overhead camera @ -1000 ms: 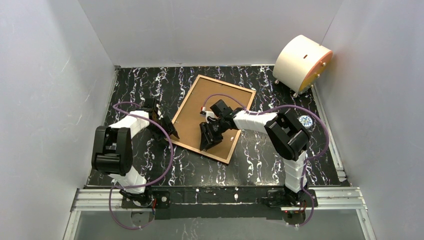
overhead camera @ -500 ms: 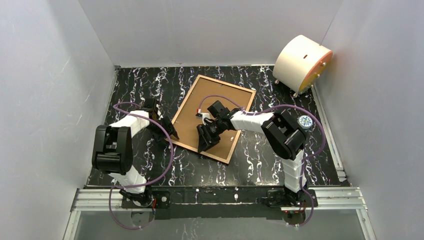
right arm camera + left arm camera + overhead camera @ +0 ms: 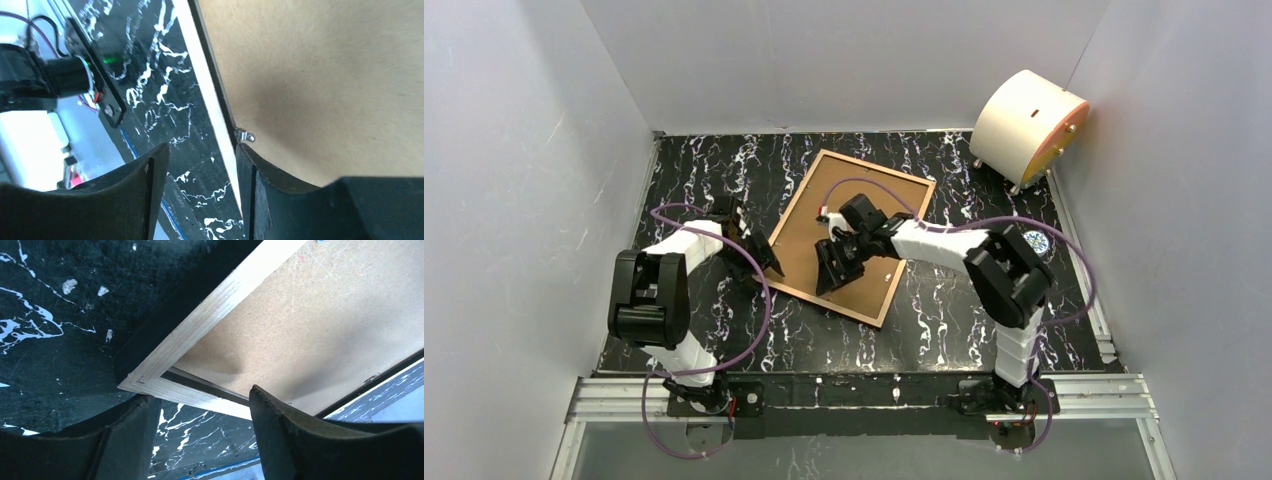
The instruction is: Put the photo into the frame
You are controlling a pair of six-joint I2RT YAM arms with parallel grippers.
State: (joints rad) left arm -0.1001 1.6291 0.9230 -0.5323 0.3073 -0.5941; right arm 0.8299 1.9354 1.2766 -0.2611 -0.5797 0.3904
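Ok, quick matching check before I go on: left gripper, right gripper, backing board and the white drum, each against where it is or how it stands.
Things:
1. left gripper
2. right gripper
3. backing board
4. white drum

Places or states:
A. by the far right corner of the table
B. open, at the near-left corner of the frame
C. lying brown side up inside the frame
D. open, over the frame's near edge, by a small metal tab

Pairs: 1-B, 2-D, 3-C, 4-A.
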